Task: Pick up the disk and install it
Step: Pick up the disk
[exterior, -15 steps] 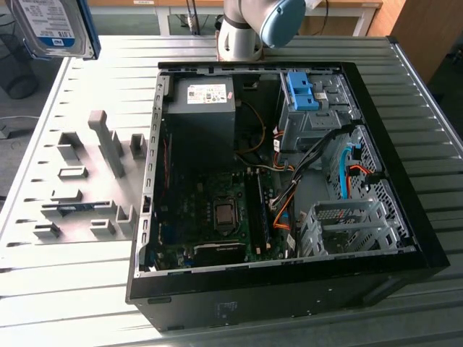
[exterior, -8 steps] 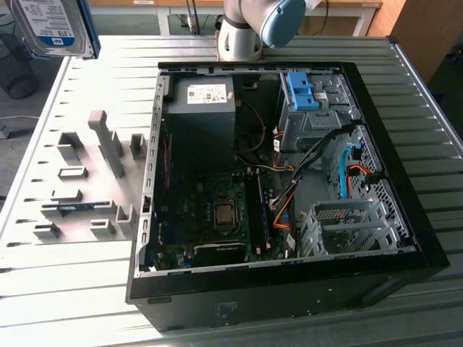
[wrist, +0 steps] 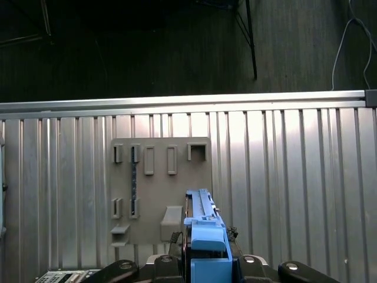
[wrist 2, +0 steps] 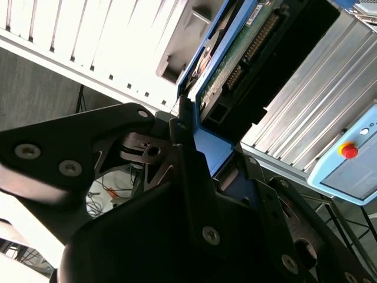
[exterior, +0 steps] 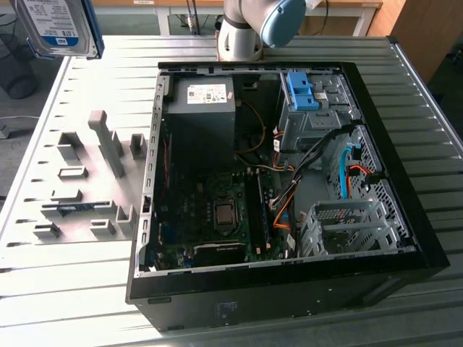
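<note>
My gripper is clenched on the disk, apparently by its blue edge rails. The disk stands on edge above the grey fixture plate, well apart from the open computer case.

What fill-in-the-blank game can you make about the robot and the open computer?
1. The gripper is ___ on the disk, holding it up off the table.
2. The disk's plastic rail is coloured ___.
3. The computer case lies with its side ___.
4. The grey slotted board lies at the exterior view's ___ of the case.
Missing words: shut; blue; open; left.
</note>
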Tool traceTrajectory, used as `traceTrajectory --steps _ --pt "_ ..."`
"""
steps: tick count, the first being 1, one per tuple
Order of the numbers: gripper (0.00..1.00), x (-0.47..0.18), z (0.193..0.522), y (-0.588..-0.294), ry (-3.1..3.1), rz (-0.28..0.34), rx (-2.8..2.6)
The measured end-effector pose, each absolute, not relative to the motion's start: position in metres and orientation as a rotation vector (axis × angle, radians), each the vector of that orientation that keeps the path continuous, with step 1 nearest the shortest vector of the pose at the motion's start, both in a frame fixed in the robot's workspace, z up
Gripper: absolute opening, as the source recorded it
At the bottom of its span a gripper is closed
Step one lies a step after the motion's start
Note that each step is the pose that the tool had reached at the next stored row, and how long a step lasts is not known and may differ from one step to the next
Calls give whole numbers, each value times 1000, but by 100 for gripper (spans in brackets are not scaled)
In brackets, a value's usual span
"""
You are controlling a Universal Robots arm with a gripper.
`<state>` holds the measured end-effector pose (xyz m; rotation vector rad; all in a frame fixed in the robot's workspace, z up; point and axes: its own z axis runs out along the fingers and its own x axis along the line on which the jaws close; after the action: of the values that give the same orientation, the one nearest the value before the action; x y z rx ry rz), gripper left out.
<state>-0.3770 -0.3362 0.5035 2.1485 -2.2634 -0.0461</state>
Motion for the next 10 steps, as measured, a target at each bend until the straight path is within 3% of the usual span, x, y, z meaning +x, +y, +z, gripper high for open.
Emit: traceTrajectory --steps 10 --pt "36 -368 503 -336 -2263 -46 2148"
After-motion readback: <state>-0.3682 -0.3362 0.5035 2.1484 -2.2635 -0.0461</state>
